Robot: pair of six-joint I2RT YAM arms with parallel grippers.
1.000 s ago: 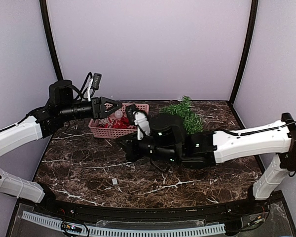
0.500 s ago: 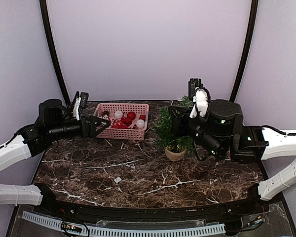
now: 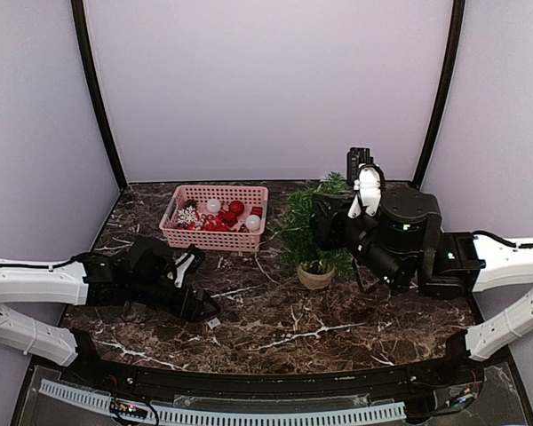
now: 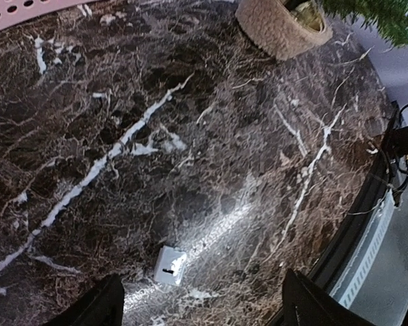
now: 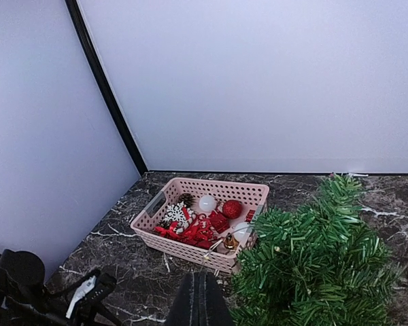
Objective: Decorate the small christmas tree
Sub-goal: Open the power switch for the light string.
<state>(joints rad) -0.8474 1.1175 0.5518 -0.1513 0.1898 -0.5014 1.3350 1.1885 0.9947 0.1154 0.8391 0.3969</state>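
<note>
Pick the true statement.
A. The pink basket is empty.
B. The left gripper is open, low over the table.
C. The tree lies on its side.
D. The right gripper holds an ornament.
B: the left gripper has its fingers wide apart over the marble table, a small white square just ahead.

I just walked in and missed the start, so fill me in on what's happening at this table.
Two robot arms are set to decorate the small christmas tree, which stands potted with no ornament visible on it. The red and white ornaments lie in the pink basket. The left gripper is open and low over the table, with a small white piece lying just ahead of its fingers. The right gripper is shut and empty beside the tree.
</note>
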